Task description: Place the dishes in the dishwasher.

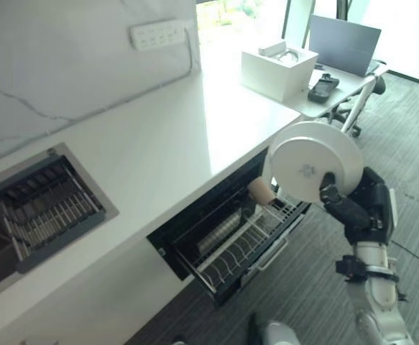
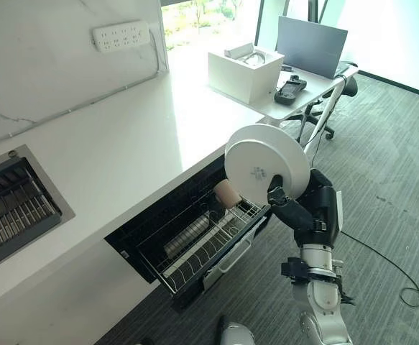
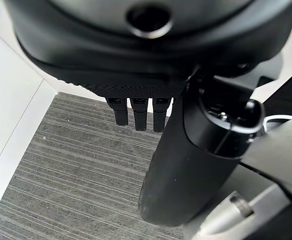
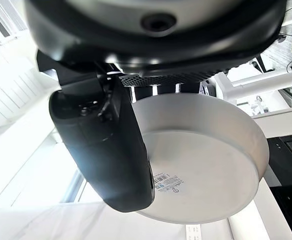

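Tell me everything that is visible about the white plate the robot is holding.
The white plate is round and shallow, with a raised rim and a small printed label in the middle of its underside. It looks like glazed ceramic or plastic. The right hand pinches its lower edge, thumb on the underside, and holds it on edge with the underside facing the camera. It hangs in the air above the pulled-out dishwasher rack, touching nothing else.

A long white stone counter (image 1: 159, 136) runs under a white marble wall (image 1: 51, 57) with a white power strip (image 1: 159, 32) on it. The floor is grey striped carpet (image 2: 389, 144). Bright windows (image 1: 231, 11) shine behind a small white desk (image 1: 338, 90) with a grey laptop (image 1: 344, 44) and a white box (image 1: 279, 70).
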Tool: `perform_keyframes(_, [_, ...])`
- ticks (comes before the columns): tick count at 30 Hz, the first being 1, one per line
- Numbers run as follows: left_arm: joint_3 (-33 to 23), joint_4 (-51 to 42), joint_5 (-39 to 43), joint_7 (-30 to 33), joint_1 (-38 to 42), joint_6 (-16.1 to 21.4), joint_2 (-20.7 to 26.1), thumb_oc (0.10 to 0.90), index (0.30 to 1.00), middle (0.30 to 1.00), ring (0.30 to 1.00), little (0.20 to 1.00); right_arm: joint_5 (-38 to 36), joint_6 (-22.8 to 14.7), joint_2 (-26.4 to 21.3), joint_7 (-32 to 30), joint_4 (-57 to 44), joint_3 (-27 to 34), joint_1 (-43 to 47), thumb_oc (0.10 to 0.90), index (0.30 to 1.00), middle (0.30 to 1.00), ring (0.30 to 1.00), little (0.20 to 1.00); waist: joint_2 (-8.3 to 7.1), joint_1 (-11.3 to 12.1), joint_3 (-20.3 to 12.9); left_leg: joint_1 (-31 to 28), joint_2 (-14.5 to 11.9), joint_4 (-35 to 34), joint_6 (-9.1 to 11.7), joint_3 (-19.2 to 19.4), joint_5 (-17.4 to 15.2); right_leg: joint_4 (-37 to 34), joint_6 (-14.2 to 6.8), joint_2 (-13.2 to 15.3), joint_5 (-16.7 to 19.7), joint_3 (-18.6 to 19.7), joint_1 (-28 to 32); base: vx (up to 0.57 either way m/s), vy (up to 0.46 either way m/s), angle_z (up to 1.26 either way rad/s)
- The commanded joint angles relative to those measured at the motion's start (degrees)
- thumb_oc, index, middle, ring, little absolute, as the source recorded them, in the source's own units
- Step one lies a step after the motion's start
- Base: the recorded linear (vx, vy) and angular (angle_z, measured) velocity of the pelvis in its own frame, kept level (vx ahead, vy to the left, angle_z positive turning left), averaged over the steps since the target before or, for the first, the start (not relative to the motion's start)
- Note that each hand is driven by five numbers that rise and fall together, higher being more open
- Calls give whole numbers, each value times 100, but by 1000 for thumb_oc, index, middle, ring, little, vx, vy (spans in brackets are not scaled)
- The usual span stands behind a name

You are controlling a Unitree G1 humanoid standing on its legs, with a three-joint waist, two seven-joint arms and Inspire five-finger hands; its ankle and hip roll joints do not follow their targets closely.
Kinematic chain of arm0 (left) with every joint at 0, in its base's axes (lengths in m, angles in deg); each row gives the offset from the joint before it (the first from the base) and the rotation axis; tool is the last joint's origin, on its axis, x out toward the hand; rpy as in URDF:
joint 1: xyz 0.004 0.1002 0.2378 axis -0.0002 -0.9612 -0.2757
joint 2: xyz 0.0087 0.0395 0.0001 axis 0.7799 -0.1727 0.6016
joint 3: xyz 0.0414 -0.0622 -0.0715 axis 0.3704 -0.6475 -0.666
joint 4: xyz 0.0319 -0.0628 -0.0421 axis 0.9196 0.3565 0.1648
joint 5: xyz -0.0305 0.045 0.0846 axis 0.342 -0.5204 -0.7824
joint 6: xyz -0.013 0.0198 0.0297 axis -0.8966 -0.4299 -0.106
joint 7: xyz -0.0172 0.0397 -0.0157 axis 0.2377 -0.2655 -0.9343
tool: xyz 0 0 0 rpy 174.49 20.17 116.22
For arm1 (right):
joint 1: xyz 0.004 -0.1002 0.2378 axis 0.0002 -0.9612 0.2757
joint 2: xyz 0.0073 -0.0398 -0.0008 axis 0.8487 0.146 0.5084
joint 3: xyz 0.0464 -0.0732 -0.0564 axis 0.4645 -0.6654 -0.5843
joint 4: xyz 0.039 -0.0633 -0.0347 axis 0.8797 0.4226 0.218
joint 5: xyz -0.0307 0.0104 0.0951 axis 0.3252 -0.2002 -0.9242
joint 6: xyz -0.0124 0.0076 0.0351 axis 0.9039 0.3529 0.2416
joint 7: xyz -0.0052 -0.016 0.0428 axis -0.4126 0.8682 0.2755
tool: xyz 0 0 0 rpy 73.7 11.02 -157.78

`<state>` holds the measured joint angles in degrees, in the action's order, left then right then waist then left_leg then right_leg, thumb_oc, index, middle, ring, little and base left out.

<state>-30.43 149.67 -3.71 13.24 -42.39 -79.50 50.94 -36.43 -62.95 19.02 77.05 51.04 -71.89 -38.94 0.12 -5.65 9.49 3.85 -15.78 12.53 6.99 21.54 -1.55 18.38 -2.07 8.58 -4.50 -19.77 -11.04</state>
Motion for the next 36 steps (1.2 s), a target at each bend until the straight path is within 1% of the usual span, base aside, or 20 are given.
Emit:
perform_keyframes(1, [226,-353,266,-64,194,76,-168,800,900,900,900,900,159,-851,33,201,-532,145,764,400,300,300,300,300,-47,122,161,90,10,466,-159,-148,-645,-119,-617,519,-472,155,626,0,0,0])
perform_keyframes(2, [231,-387,344,-6,168,132,-187,800,900,900,900,900,341,-961,43,103,-394,85,759,400,300,300,300,300,-32,150,178,87,34,466,-162,-182,-652,-119,-612,521,-477,152,632,36,25,1])
perform_keyframes(4, [206,-412,364,35,138,126,-201,800,900,900,900,900,736,-1100,30,73,-159,-10,751,400,300,300,300,300,-11,201,183,82,81,466,-167,-248,-670,-119,-608,528,-484,142,645,46,29,6])
perform_keyframes(7, [216,-473,341,-12,97,56,-171,800,900,900,900,900,976,-1123,-63,113,73,-118,810,400,300,300,300,300,11,295,222,129,135,466,-168,-368,-666,-119,-602,541,-480,117,634,11,27,15])
perform_keyframes(9, [202,-484,469,-112,95,34,-136,800,900,900,900,900,1313,-1270,-128,-62,209,-200,864,400,300,300,300,300,27,354,256,180,164,466,-158,-450,-658,-119,-604,549,-477,96,616,-9,28,21])
perform_keyframes(10, [158,-482,719,-271,77,15,-128,800,900,900,900,900,1496,-1285,-177,-166,262,-230,892,400,300,300,300,300,34,387,274,201,180,466,-157,-497,-655,-119,-603,551,-473,85,613,14,31,24])
perform_keyframes(11, [-4,-456,1565,-564,20,-16,-193,800,900,900,900,900,1620,-1235,-249,-265,340,-275,926,400,300,300,300,300,39,447,298,232,209,466,-156,-571,-658,-119,-602,559,-479,61,620,26,31,21])
perform_keyframes(12, [-106,-458,1832,-644,1,-31,-242,800,900,900,900,900,1687,-1204,-266,-283,358,-279,923,400,300,300,300,300,43,474,303,240,222,466,-157,-600,-663,-119,-600,562,-485,48,629,25,56,20])
perform_keyframes(13, [-325,-472,2123,-909,-56,99,-331,800,900,900,900,900,1704,-1115,-290,-221,485,-273,925,400,300,300,300,300,65,558,324,282,253,466,-150,-679,-665,-119,-588,569,-494,15,638,0,57,22])
perform_keyframes(15, [-445,-519,2461,-1146,-78,134,-360,800,900,900,900,900,1716,-1117,-305,-122,650,-265,949,400,300,300,300,300,91,620,357,343,268,466,-137,-755,-646,-119,-575,571,-495,-27,640,-25,55,20])
perform_keyframes(16, [-533,-561,2683,-1294,-87,37,-369,800,900,900,900,900,1804,-1153,-309,-143,772,-286,975,400,300,300,300,300,111,677,400,392,285,466,-132,-817,-628,-119,-565,571,-498,-67,656,-36,40,33])
perform_keyframes(18, [-656,-565,2899,-1494,-101,-33,-383,800,900,900,900,900,1888,-1230,-300,-232,938,-342,1026,400,300,300,300,300,143,754,455,447,293,466,-132,-897,-593,-119,-539,559,-501,-136,704,-31,43,42])
perform_keyframes(20, [-753,-559,2938,-1710,-48,50,-368,800,900,900,900,900,2105,-1293,-310,-412,1102,-396,1150,400,300,300,300,300,203,834,545,551,287,466,-137,-1023,-536,-119,-478,483,-520,-231,771,-30,61,35])
perform_keyframes(22, [-749,-542,2741,-1980,-38,123,-355,800,900,900,900,900,2253,-1169,-376,-435,1318,-454,1336,400,300,300,300,300,279,920,626,645,303,466,-158,-1201,-477,-119,-386,368,-598,-323,881,27,59,43])
perform_keyframes(25, [-722,-585,2768,-2028,-73,168,-358,800,900,900,900,900,2433,-979,-407,-442,1567,-522,1436,400,300,300,300,300,370,973,683,704,324,466,-154,-1299,-437,-119,-328,327,-643,-351,930,14,55,15])
perform_keyframes(29, [-787,-659,2734,-2149,-27,285,-257,800,900,900,900,900,3008,-1048,-539,-254,2086,-579,1631,400,300,300,300,300,546,1050,850,862,399,466,-151,-1504,-346,-82,-272,276,-655,-375,910,-66,36,17])
perform_keyframes(31, [-796,-709,2825,-2251,-32,292,-191,800,900,900,900,900,3315,-993,-667,-195,2202,-627,1752,400,300,300,300,300,579,1115,921,896,474,466,-168,-1592,-331,74,-252,303,-726,-374,854,-57,-9,30])
perform_keyframes(33, [-878,-762,3284,-2293,-23,170,-151,800,900,900,900,900,3702,-873,-798,-259,2300,-720,1898,400,300,300,300,300,583,1192,975,896,547,466,-192,-1643,-330,203,-243,347,-778,-386,806,-33,-33,19])
perform_keyframes(34, [-923,-783,3431,-2341,-22,86,-125,800,900,900,900,900,3813,-829,-883,-311,2375,-775,1978,400,300,300,300,300,525,1232,995,818,614,466,-154,-1657,-433,306,-293,405,-948,-311,825,22,-75,17])
perform_keyframes(36, [-1041,-804,3672,-2475,-75,-90,-108,800,900,900,900,900,3996,-658,-1035,-444,2660,-790,2160,400,300,300,300,300,512,1325,1053,753,691,466,-198,-1700,-426,497,-266,476,-1000,-345,785,15,-79,13])
